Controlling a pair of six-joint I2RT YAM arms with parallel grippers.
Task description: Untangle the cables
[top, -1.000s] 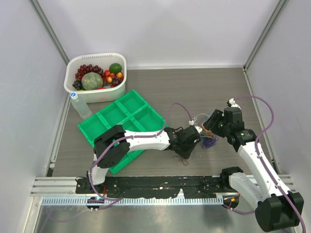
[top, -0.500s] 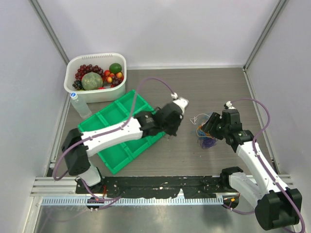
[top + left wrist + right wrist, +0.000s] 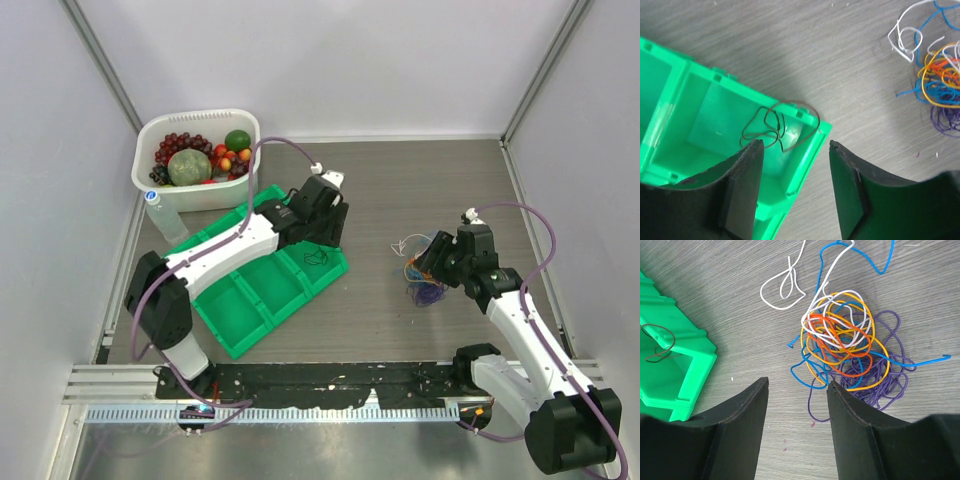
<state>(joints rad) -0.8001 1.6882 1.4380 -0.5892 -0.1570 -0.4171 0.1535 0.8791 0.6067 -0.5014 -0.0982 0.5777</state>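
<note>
Our left claw (image 3: 795, 150) hangs spread and empty over a corner compartment of the green plastic tray (image 3: 720, 79), where one thin dark wire loop (image 3: 780, 125) lies, seemingly set apart, while our right claw (image 3: 797, 390), likewise spread, poises above the tangled coloured wire cables (image 3: 850, 355) on the tabletop (image 3: 740, 290).

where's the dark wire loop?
Top view: the dark wire loop lies in the right corner compartment of the green plastic tray, under the left tool, left of the coloured wire tangle.
</note>
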